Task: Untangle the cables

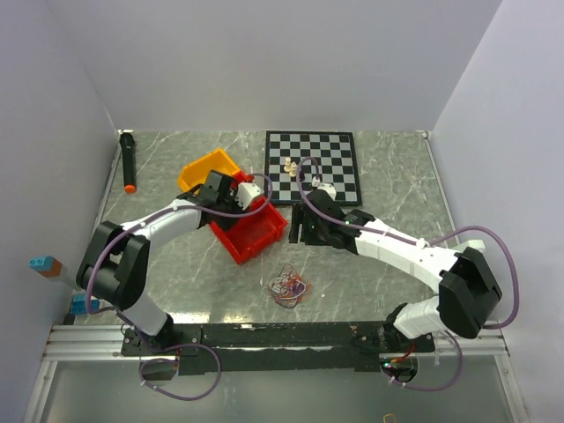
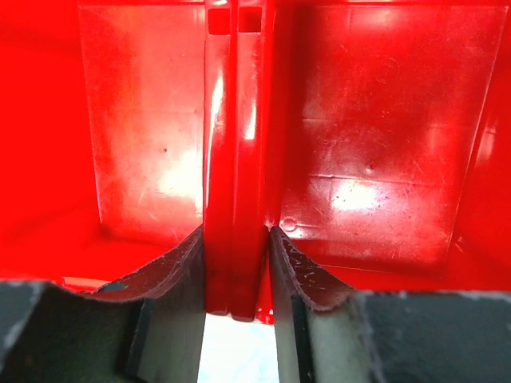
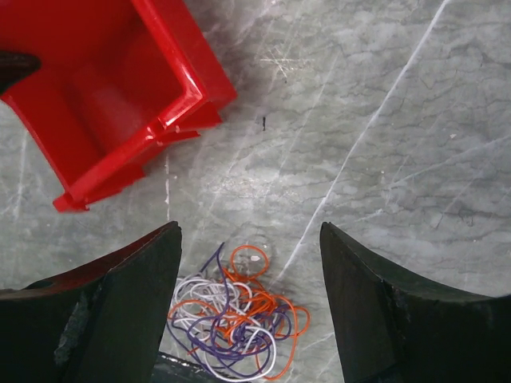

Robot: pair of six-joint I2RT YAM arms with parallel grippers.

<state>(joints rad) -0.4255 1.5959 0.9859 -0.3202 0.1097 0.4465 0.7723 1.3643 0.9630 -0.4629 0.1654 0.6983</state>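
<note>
A tangle of orange, purple and white cables [image 1: 289, 285] lies on the marble table in front of a red bin [image 1: 250, 229]; it also shows in the right wrist view [image 3: 235, 319]. My right gripper [image 1: 307, 226] hangs open above the table right of the bin, its jaws wide apart, with the tangle low between them [image 3: 249, 239]. My left gripper [image 1: 240, 197] is shut on the red bin's wall [image 2: 234, 159], which fills the left wrist view between the fingers [image 2: 299, 275].
A yellow bin [image 1: 204, 172] sits behind the red one. A chessboard [image 1: 313, 165] with a few pieces lies at the back. A black marker with an orange tip [image 1: 129, 161] lies at the far left. The red bin's corner [image 3: 152, 88] shows in the right wrist view.
</note>
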